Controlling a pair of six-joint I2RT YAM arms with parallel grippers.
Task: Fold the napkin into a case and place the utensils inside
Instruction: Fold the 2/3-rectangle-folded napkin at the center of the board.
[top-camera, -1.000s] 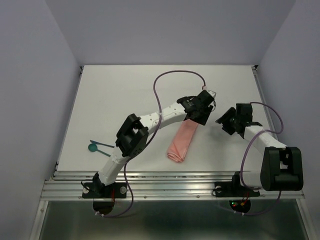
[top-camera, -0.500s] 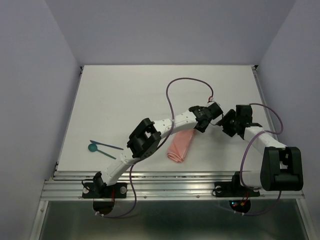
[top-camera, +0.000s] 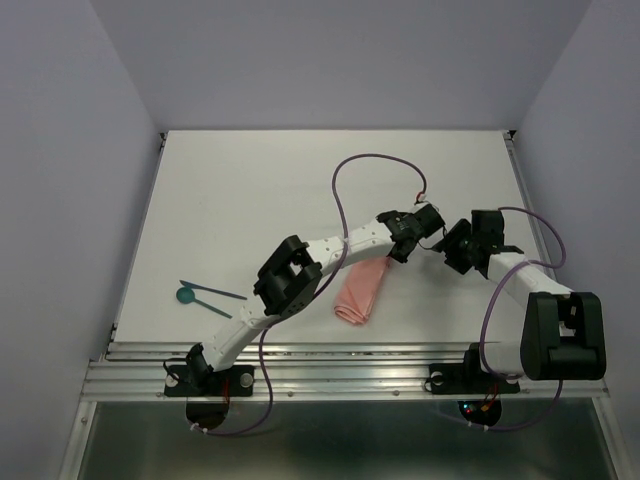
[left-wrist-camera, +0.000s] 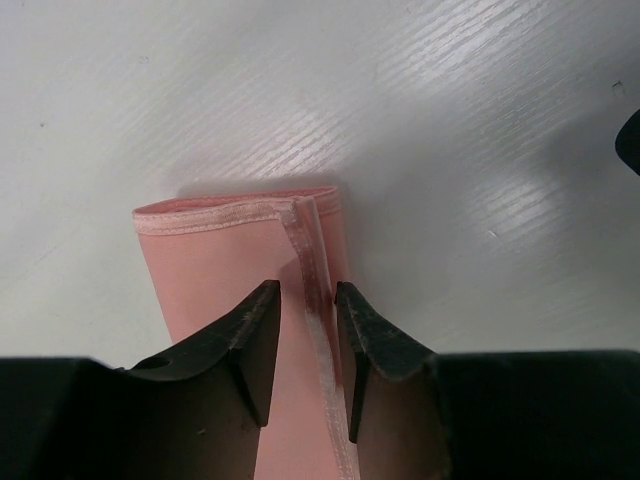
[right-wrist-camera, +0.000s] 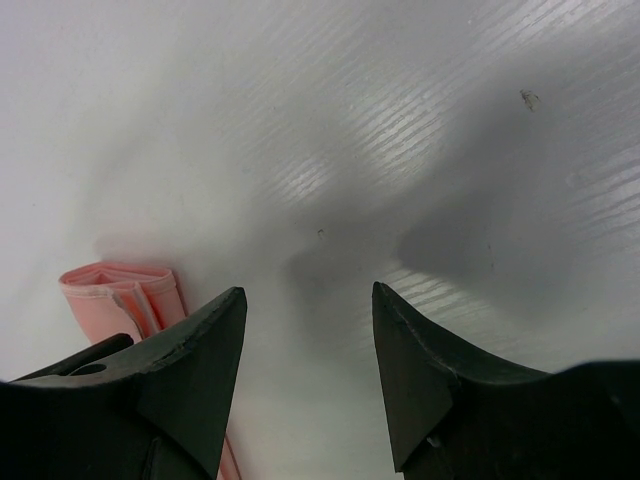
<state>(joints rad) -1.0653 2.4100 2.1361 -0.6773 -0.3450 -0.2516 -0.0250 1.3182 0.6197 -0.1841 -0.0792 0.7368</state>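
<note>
Two grippers meet at the far end of the napkin (top-camera: 362, 288), which lies on the white table (top-camera: 250, 200) as a narrow, layered salmon-pink strip, angled from near the table's front edge up toward the right. The left arm stretches across from its base to that far end. In its wrist view the left gripper (left-wrist-camera: 307, 300) hangs just over the cloth, jaws only a narrow way apart, one finger (left-wrist-camera: 255, 335) on each side of a pale hemmed edge that runs along the strip. A sliver of cloth shows between the hem and each finger, so nothing is clamped. The right gripper (right-wrist-camera: 308, 290) sits just beside it to the right, jaws spread wide over bare table with nothing between them. The napkin's folded end shows at the lower left of its view. The teal utensils (top-camera: 205, 292) lie well apart from the napkin, near the table's left front. A purple cable (top-camera: 345, 175) loops above the left arm.
</note>
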